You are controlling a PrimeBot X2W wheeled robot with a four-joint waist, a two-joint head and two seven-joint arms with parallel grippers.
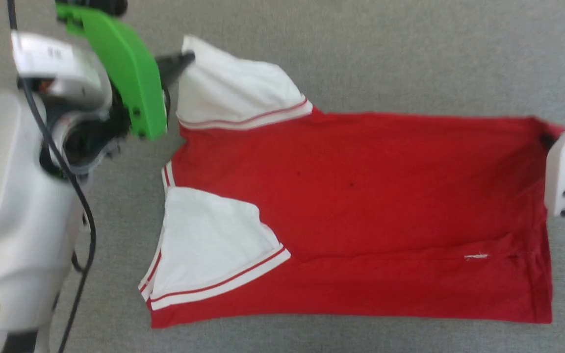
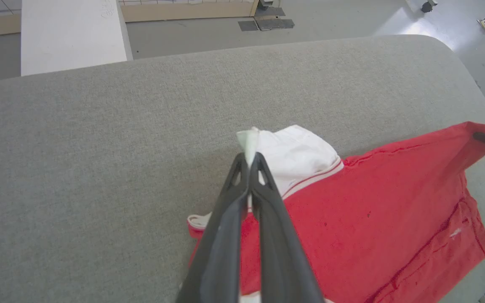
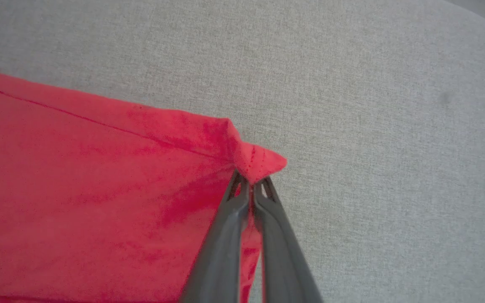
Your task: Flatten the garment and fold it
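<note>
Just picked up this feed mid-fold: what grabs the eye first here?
The red garment with white sleeves lies plain side up across the grey fabric surface, in the middle of the head view. The left gripper is pinched shut on the tip of the far white sleeve at the garment's left end. The right gripper is shut on the far hem corner at the right end.

We are viewing the garment [image 1: 361, 196], soft matt knitted cloth, lying on a rough-woven matt grey fabric surface [image 1: 361, 59]; beside the garment we are noting a smooth green plastic cover [image 1: 125, 63] and the left gripper [image 2: 249, 156], its fingers [image 2: 221, 235] dark, matt, plastic-looking.
</note>
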